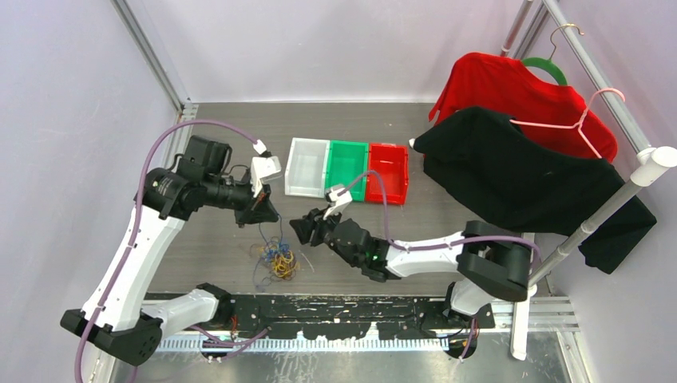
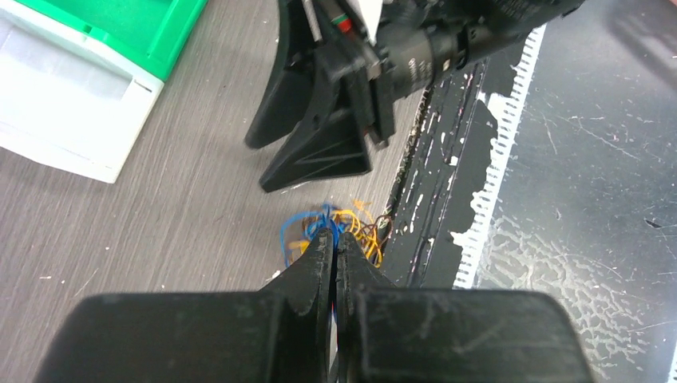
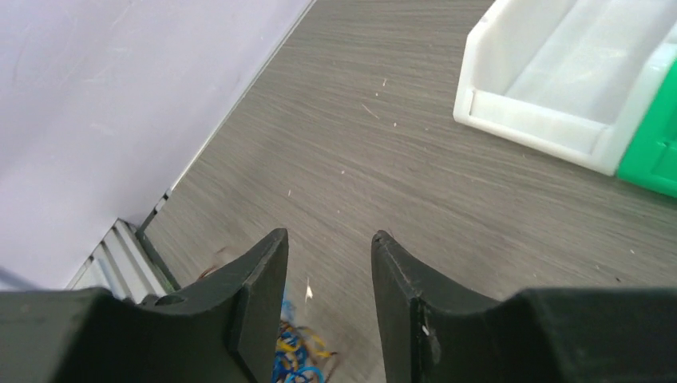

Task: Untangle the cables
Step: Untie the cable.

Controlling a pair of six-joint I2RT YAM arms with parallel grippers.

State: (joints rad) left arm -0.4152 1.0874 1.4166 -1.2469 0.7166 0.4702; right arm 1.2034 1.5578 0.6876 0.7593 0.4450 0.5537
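Counted on the surface (image 1: 423,219): one tangle of cables (image 1: 275,259), in three colours (blue, orange-yellow, dark), lying near the front edge between the two arms, just beside the black rail (image 1: 359,307).

Tips of the left end effector (image 1: 259,214) pressed together, clamped on thin strands rising from the tangle, hanging above the heap and a little to its left. From the left wrist, blue and orange loops seen just beyond the closed tips.

Fingers of the right end effector (image 3: 327,263) standing apart with nothing between them, held above the surface to the right of the tangle, clear of the strands. From the right wrist, a few blue and yellow loops seen low down beside the left-hand finger.

Farther back, three bins in one touching row: white bin (image 1: 307,167), green bin (image 1: 346,169), red bin (image 1: 386,172).

At the right, two tops on a rack (image 1: 639,171): red top (image 1: 511,88) behind, black top (image 1: 511,171) in front.
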